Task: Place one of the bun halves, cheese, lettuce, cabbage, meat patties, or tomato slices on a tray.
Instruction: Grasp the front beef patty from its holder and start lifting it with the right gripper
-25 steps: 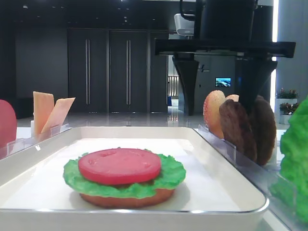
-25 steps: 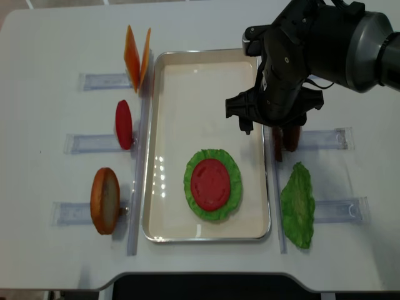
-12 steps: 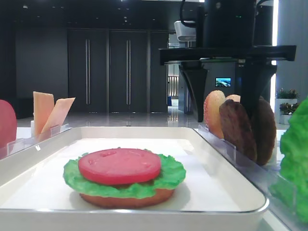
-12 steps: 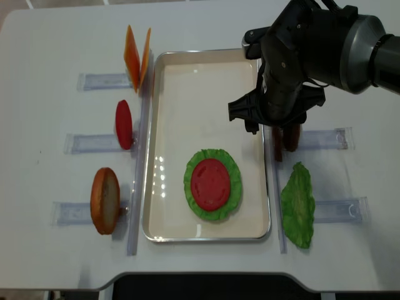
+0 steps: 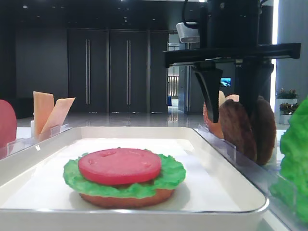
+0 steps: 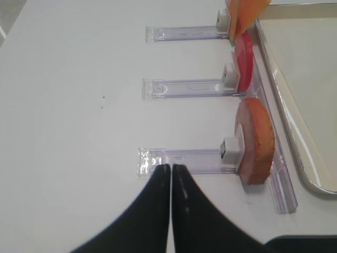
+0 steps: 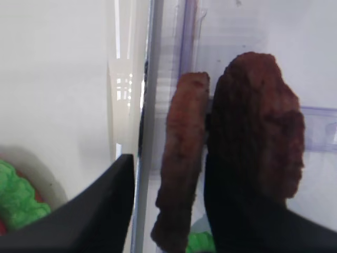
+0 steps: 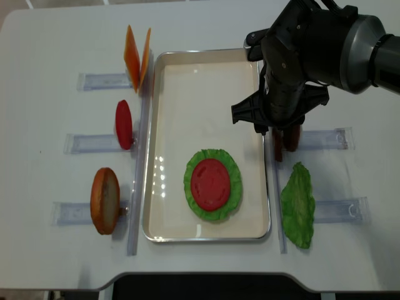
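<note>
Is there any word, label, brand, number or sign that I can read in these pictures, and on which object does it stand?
No readable text in any view.
Small bright screen far behind the table: shows something, too small and blurred to read.
Large shallow white rectangular tray, clear plastic racks, thick round dark brown meat patties: no lettering visible.

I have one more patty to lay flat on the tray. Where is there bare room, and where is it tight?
The tray is bare across its whole far half, from the far rim to the lettuce and tomato slice stack. A narrower bare strip runs along its left rim. It is crowded at the right rim, where the right pincer straddles the meat patties.
</note>
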Robot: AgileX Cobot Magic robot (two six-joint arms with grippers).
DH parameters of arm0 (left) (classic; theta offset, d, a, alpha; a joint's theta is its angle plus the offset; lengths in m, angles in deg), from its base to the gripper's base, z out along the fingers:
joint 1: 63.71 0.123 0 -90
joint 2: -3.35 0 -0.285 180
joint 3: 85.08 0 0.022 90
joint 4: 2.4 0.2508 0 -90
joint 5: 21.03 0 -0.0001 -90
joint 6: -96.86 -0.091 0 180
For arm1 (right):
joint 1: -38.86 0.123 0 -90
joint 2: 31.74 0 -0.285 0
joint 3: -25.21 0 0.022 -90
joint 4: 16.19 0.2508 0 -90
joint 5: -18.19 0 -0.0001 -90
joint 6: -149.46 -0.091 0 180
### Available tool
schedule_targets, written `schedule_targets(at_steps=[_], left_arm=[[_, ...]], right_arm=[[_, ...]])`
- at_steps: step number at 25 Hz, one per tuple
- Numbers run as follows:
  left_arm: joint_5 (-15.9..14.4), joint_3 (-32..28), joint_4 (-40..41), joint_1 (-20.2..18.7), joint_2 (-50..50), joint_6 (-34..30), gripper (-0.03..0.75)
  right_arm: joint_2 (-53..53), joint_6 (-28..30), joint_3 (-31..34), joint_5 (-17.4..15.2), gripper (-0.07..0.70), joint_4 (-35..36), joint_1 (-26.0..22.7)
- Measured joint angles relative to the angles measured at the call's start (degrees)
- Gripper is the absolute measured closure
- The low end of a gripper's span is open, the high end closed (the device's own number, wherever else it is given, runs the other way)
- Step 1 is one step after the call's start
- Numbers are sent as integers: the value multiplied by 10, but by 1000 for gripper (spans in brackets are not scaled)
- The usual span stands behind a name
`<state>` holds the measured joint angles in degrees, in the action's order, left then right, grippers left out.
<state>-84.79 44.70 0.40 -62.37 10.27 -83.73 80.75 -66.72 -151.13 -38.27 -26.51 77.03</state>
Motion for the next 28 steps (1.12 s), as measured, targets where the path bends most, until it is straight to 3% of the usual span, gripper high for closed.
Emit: schedule_targets(at_steps=[15, 28], left_arm=[[0, 0, 0, 0, 0, 0, 715], [0, 0, 0, 0, 0, 0, 715]], right_arm=[[0, 9, 0, -8, 490, -4, 0], [0, 16, -1, -12, 505, -13, 0]])
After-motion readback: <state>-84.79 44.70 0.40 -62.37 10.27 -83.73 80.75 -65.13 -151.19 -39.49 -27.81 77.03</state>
